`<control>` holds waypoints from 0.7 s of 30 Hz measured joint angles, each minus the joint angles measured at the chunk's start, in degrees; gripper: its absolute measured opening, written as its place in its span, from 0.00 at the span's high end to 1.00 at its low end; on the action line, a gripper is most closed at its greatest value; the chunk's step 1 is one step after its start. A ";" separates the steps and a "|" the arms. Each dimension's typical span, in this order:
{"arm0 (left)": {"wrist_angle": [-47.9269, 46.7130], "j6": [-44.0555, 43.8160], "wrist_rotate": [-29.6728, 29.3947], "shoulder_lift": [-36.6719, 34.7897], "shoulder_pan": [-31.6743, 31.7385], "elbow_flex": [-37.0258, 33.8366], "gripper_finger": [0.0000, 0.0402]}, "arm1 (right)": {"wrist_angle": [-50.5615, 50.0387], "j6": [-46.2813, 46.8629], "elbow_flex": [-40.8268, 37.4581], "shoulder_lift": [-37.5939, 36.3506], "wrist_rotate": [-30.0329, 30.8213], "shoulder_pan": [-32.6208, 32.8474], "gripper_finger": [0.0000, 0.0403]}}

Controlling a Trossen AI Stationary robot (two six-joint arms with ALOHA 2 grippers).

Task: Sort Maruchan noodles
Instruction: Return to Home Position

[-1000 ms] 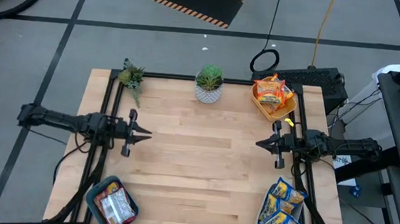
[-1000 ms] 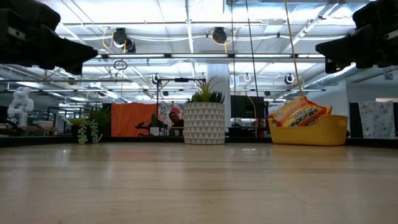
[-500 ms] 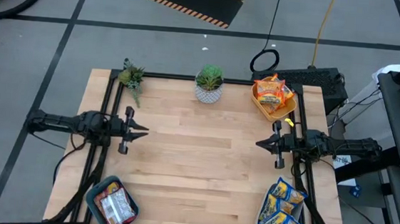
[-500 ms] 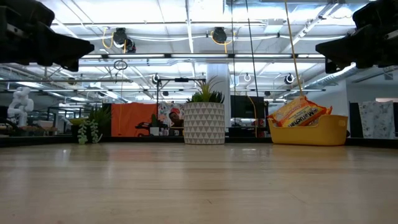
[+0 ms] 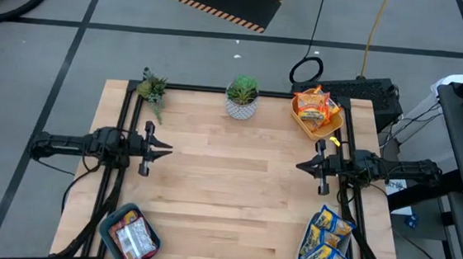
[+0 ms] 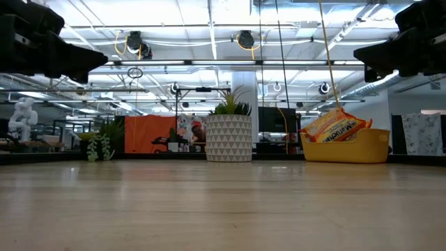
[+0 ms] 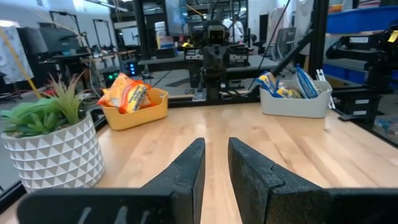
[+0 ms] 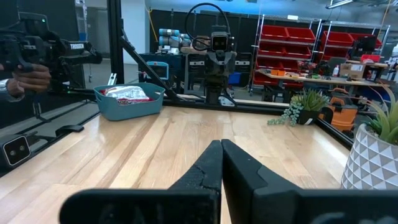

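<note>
Table [image 5: 227, 187]: the middle of the wood top is bare, and both arms sit level at opposite side edges, pointing inward at each other.

Left gripper [image 5: 166, 150]: above the left edge of the table, roughly at mid-depth. The wrist view shows its fingers a narrow gap apart, with nothing between them.

Right gripper [image 5: 300, 164]: above the right edge, facing the left one and well apart from it. Its fingers are pressed together and hold nothing.

Noodles, all in bins at the table corners:
- Orange packs [image 5: 314, 107] are heaped in the yellow bin [image 6: 348, 150] at the far right corner. In the low view the top pack leans above the rim.
- Red packs [image 5: 130, 236] are in the teal bin [image 8: 127, 107] at the near left corner.
- Blue packs [image 5: 326, 236] are in the pale bin [image 7: 292, 106] at the near right corner, standing on edge and poking over the rim.

Other items: a potted plant [image 5: 241, 97] in a white patterned pot stands at the middle of the far edge. A small trailing plant [image 5: 152, 88] is at the far left corner.
</note>
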 joint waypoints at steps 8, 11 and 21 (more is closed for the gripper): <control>-0.07 0.02 0.13 0.17 0.48 -0.01 0.81 | 0.00 0.07 0.00 0.00 0.00 0.00 1.00; -0.03 -0.02 0.09 0.20 0.48 -0.02 0.81 | 0.00 0.00 0.00 0.00 0.00 0.00 1.00; 0.04 1.98 0.02 0.20 0.48 -0.02 0.81 | 0.00 0.00 0.00 0.00 0.00 -0.01 1.00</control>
